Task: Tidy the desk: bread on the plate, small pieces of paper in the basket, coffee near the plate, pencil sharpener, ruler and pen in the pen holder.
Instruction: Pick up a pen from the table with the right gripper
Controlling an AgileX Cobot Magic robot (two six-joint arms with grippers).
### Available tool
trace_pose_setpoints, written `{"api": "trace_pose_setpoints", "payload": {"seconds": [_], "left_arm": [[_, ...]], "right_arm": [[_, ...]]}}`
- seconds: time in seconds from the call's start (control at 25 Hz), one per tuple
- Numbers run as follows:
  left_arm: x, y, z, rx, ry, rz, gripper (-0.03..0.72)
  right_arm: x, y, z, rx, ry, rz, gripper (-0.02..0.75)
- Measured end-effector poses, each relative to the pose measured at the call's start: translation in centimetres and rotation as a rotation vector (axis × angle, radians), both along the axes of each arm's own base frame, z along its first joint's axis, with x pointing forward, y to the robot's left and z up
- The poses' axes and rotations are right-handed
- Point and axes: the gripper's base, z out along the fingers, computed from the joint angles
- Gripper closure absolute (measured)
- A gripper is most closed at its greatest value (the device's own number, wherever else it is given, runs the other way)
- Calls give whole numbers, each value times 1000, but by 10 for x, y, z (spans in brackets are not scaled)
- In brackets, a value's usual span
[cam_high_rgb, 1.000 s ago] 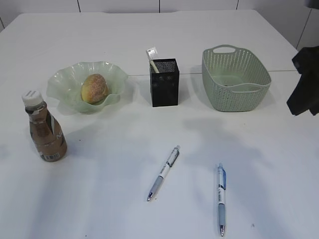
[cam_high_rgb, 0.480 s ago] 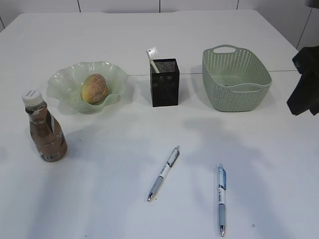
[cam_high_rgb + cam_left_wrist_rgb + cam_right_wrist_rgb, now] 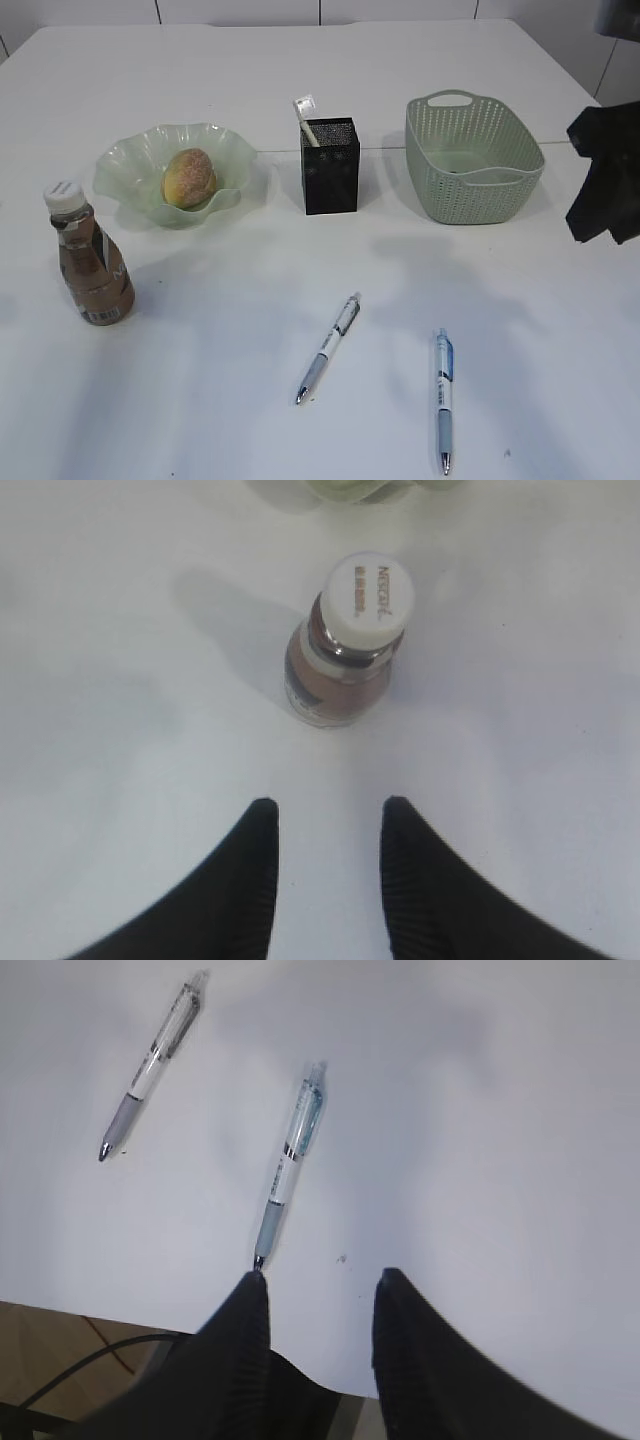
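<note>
The bread (image 3: 189,177) lies on the wavy green plate (image 3: 130,160). To its front left stands the coffee bottle (image 3: 88,268), also below my open left gripper (image 3: 328,815) as a white-capped coffee bottle (image 3: 345,640). Two pens lie near the table's front: one pen (image 3: 329,347) in the middle, another pen (image 3: 442,398) to its right. My right gripper (image 3: 322,1285) hangs open and empty high to the right of the pens. The black pen holder (image 3: 330,165) holds a thin white thing (image 3: 306,118), perhaps the ruler. The pencil sharpener and paper pieces are out of view.
A green woven basket (image 3: 472,157) stands at the back right. The right arm (image 3: 603,185) shows dark at the right edge. In the right wrist view the table's front edge (image 3: 120,1315) runs close under the gripper, with a cable below.
The right arm has shifted slightly left and down in the exterior view. Nothing on the table has moved.
</note>
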Motion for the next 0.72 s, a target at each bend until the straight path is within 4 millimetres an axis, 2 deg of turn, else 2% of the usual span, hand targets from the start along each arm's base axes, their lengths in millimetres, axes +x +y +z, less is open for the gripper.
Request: {"api": "trace_pose_setpoints", "payload": {"seconds": [0.28,0.56,0.72], "left_arm": [[0,-1,0,-11,-5,2,450],[0,-1,0,-13,-5,2,450],[0,-1,0,-13,-5,2,450]], "right_arm": [[-1,4,-1,-35,13,-55,448],[-18,53,-2,-126,0,23,448],[-24,70,-4,-121,7,25,448]]}}
